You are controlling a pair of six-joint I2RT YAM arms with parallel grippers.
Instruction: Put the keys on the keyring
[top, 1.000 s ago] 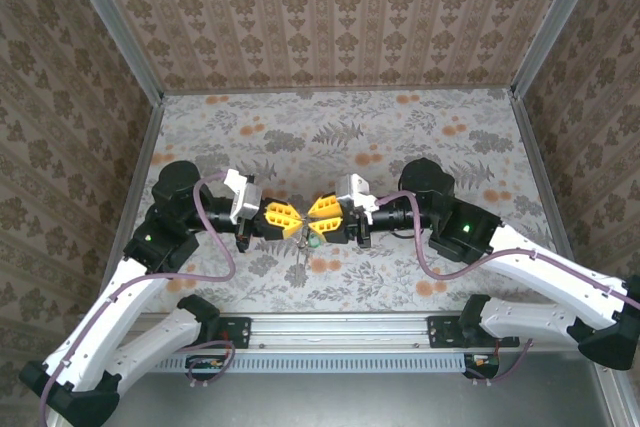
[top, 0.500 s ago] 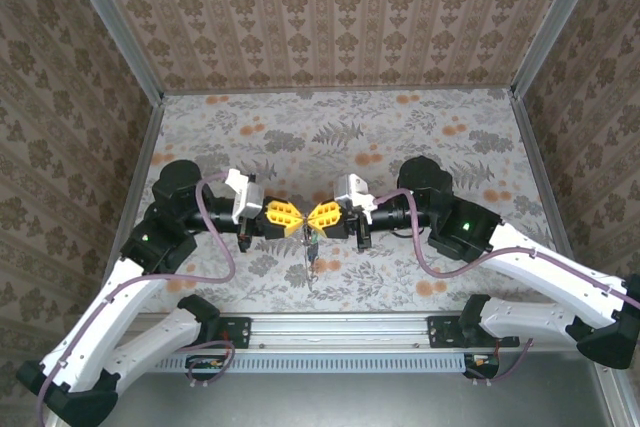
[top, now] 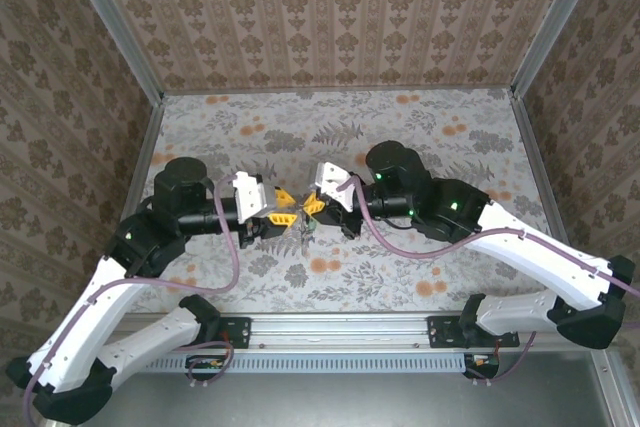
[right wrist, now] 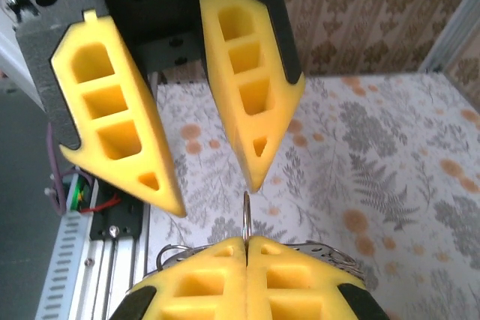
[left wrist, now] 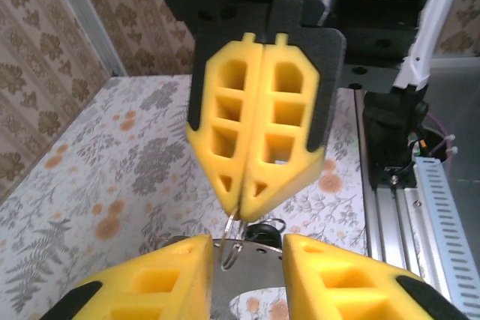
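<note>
Two white robot arms meet tip to tip over a floral-patterned table [top: 420, 132]. The right gripper [top: 313, 206] is clenched. Its two yellow foam fingers [right wrist: 300, 282] press flat together with no gap, pinching the keyring [right wrist: 246, 215], a thin grey wire loop. A short arc of the loop stands up out of the seam between those fingers. More of the wire curves out to either side just past them.

The left gripper [top: 287, 211] faces the right gripper head-on, just beside it. It is released, its yellow fingers [right wrist: 120, 118] spread with clear space between them. One of its fingertips hangs just above the arc of wire at the right gripper; whether the two touch is not clear.

From the left wrist, the loop drops from the right gripper's tips, with small dark keys [left wrist: 264, 230] bunched just under them. From above, the keys dangle just below the right gripper, over the table.
</note>
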